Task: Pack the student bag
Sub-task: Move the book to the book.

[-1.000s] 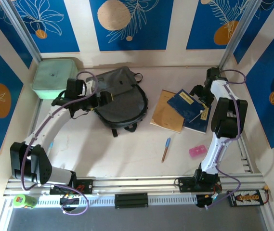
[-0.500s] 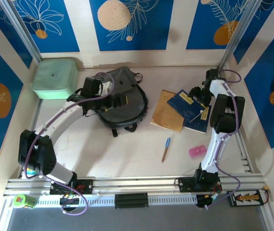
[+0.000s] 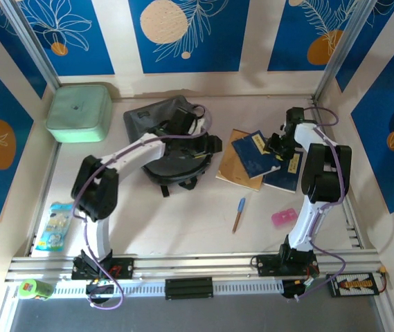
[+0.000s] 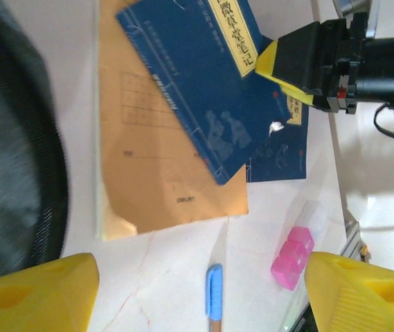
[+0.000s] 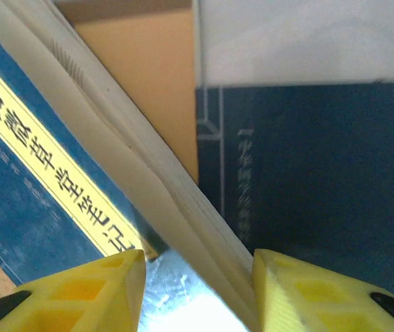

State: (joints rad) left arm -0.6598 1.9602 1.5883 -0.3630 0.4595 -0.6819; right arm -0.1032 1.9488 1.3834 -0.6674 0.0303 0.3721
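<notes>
1. Near rail, left corner: a small green-and-yellow object (image 3: 34, 288) is sitting there; too small to identify.
2. A light blue packet (image 3: 52, 225) is lying flat at the left edge of the table (image 3: 183, 221), beside the left arm's base.
3. Mid-table: a blue-capped pen (image 3: 239, 214) is lying at a slight slant. A pink eraser (image 3: 284, 218) is lying to its right, apart from it.
4. Beyond these, a tan notebook (image 3: 233, 169) is lying flat. A blue book (image 3: 255, 153) is lying slantwise across it, overlapping a second blue book (image 3: 284, 174) on the right.
5. The right gripper (image 3: 278, 143) is working at the slanted book's far right corner. In the wrist view its yellow fingers (image 5: 79, 297) are standing partway apart with the page edge running between them. Cannot tell whether they are pinching it.
6. The left gripper (image 3: 214, 144) is hovering over the right edge of the student bag (image 3: 162, 121) and facing the books. Its fingers (image 4: 34, 294) are standing wide apart, holding nothing.
7. The student bag is lying flat at the back middle, under the left forearm. It is just left of the notebook and not touching it.
8. Far left corner: a mint-green box (image 3: 79, 112) is sitting apart from the bag.
</notes>
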